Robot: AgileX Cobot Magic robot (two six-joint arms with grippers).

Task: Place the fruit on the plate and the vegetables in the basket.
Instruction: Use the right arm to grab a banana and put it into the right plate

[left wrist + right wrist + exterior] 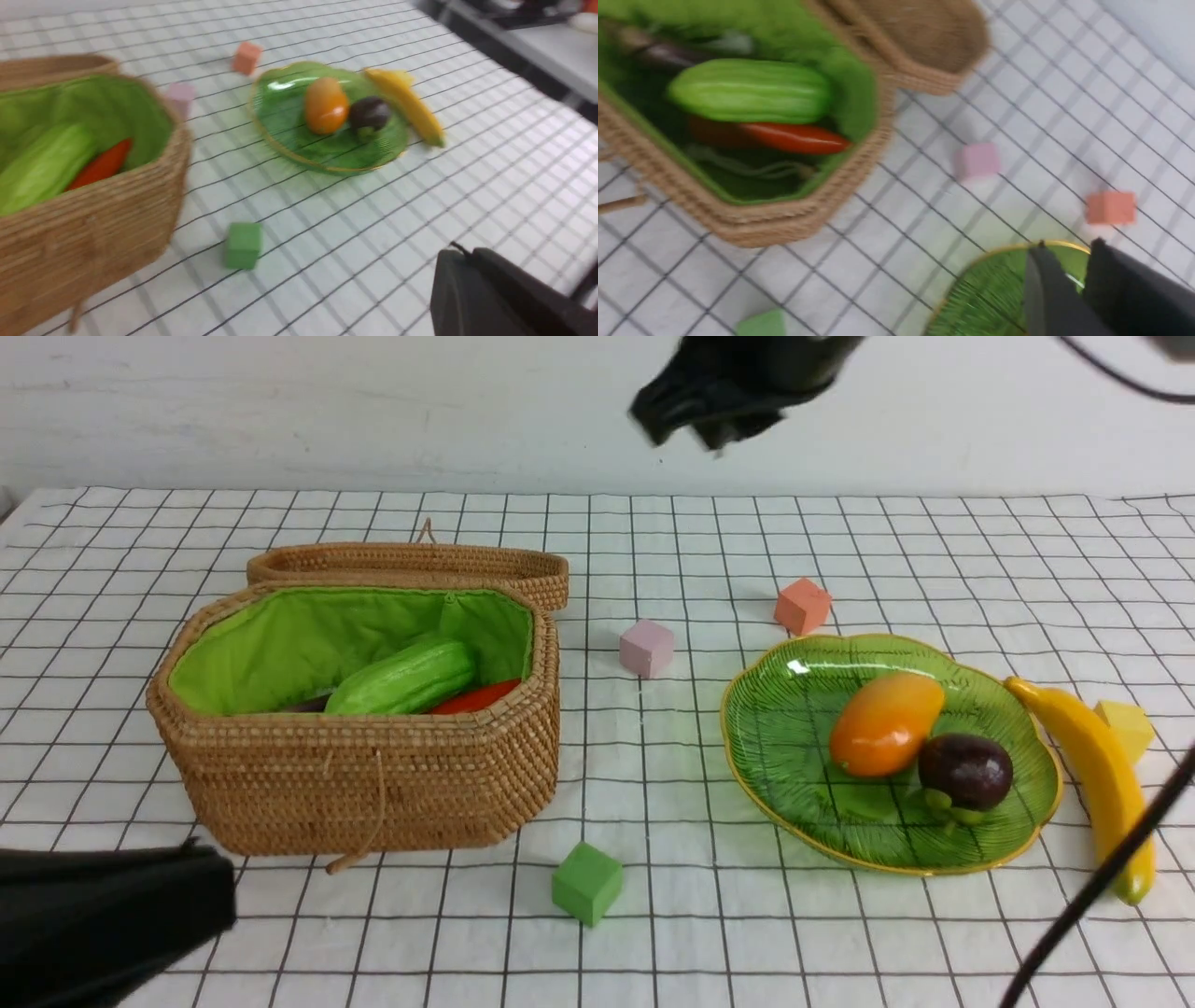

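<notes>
- Right gripper [1064, 284]: raised high above the table, nothing between its jaws; in its wrist view the two dark fingers [1041, 289] stand close together, clenched on air.
- Directly below and just ahead of the right gripper: the plate [784, 709], resting flat on the checked cloth [653, 915].
- On the plate: the mango [885, 723] and the round purple fruit [965, 771], touching each other.
- Farther out to the right of that gripper: the banana [1088, 765], lying on the cloth with its upper end against the plate rim; not on the plate. A yellow cube [1128, 726] sits just behind it.
- Below the right gripper, between plate and basket: an orange cube [802, 606] and a pink cube [646, 648], apart from each other.
- Well to the left of the right gripper: the basket [373, 784], lid [411, 565] open and lying behind it.
- Inside the basket: the gourd [403, 679] on top, the red pepper beside it, the eggplant [658, 53] only partly visible behind the gourd.
- Left gripper [472, 275]: raised high, near the front of the table, on the near side of the basket; jaws closed, holding nothing.
- Between the left gripper and the plate: a green cube [586, 883] on the cloth, just beyond the basket's front corner.
</notes>
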